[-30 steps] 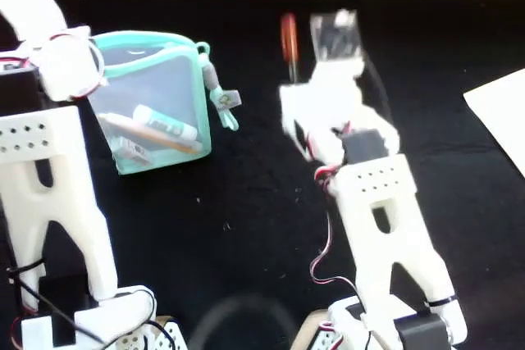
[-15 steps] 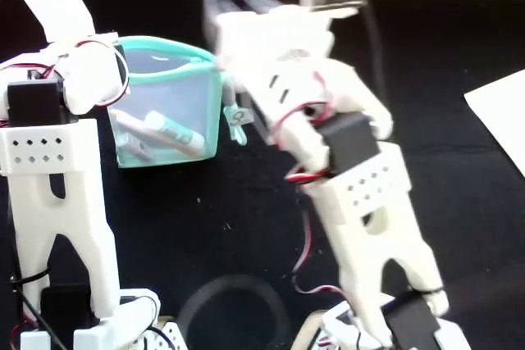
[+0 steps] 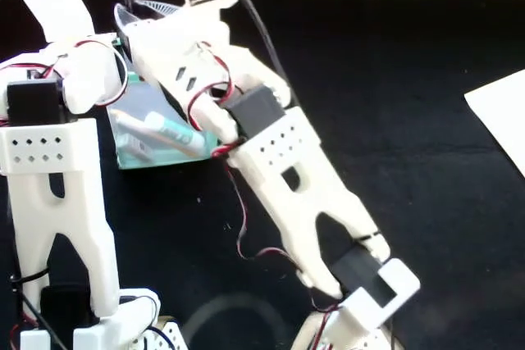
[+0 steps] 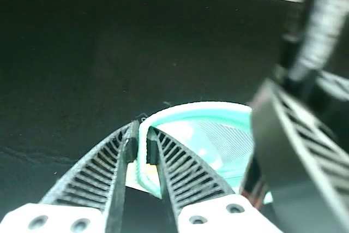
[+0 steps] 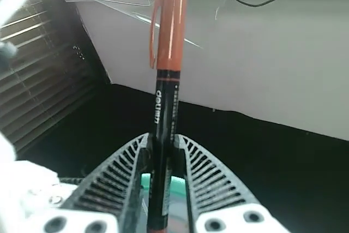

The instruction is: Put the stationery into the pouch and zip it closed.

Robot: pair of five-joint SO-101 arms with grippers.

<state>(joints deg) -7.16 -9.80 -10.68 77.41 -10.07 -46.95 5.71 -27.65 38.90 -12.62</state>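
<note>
Fig.: 2 arms over a black table mat [image 3: 394, 79]. L gripper [image 4: 140, 133]: my fingers are pinched together on the teal rim of the pouch [image 4: 203, 107], w/ the rim strip caught between the 2 tips. The pouch mouth gapes open just beyond those tips, toward my other arm. R gripper [image 5: 162, 140]: my fingers are clamped on the black barrel of the pen [image 5: 167, 53], which stands upright between them w/ its orange-red cap well above the tips. A sliver of teal shows directly beneath this gripper, between the finger bases, i.e. the pen is above the pouch, not yet in it. Through the pouch's clear wall, below the R gripper and nearer my bases, lies a glue stick [image 3: 175, 134] w/ a thin tan item just beside it; a 3rd small item under them is too blurred to tell. A white sheet [image 3: 502, 116] lies at the mat's edge, well apart from both grippers.
</note>
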